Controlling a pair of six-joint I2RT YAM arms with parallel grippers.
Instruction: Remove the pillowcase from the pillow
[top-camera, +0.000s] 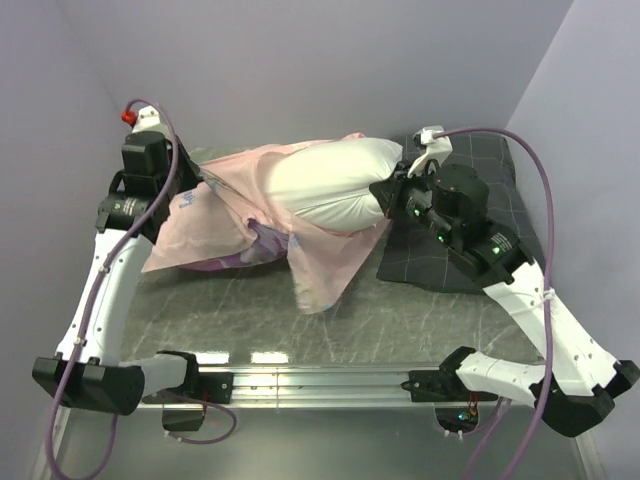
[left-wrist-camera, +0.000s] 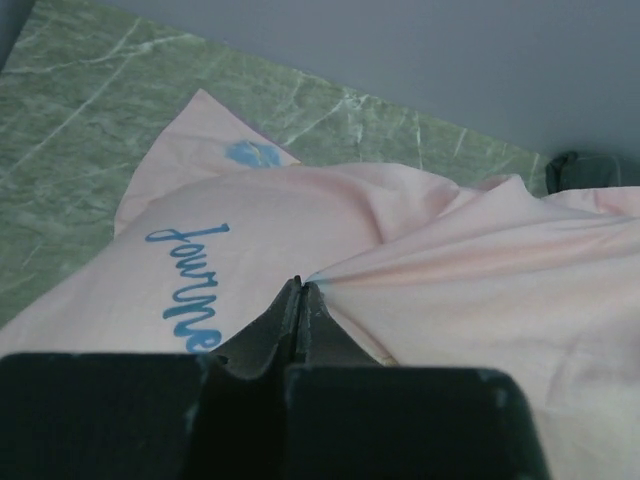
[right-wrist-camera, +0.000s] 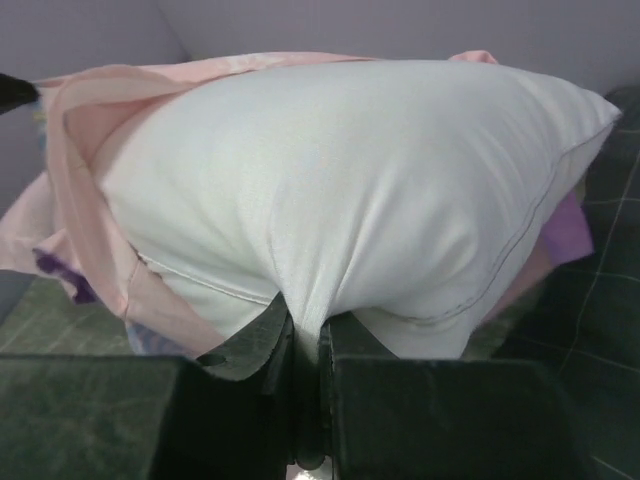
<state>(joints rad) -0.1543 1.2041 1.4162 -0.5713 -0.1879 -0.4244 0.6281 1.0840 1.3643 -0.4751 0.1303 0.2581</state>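
Observation:
The white pillow (top-camera: 330, 180) is held up above the back of the table, its right half bare. Its left half sits inside the pink pillowcase (top-camera: 225, 220), which is turned partly inside out, with a flap hanging toward the front. My left gripper (top-camera: 196, 190) is shut on a fold of the pillowcase (left-wrist-camera: 440, 270), drawing the cloth into a taut ridge at its tips (left-wrist-camera: 300, 285). Blue script shows on the fabric there. On the pillow's right end my right gripper (top-camera: 385, 192) is shut on a pinch of the pillow's white cloth (right-wrist-camera: 340, 180), which is squeezed between its jaws (right-wrist-camera: 305, 318).
A dark grey checked pillow (top-camera: 440, 262) lies under and beside my right arm at the back right. The green marbled tabletop (top-camera: 400, 320) shows in front of the pillow. Walls stand close on the left, back and right.

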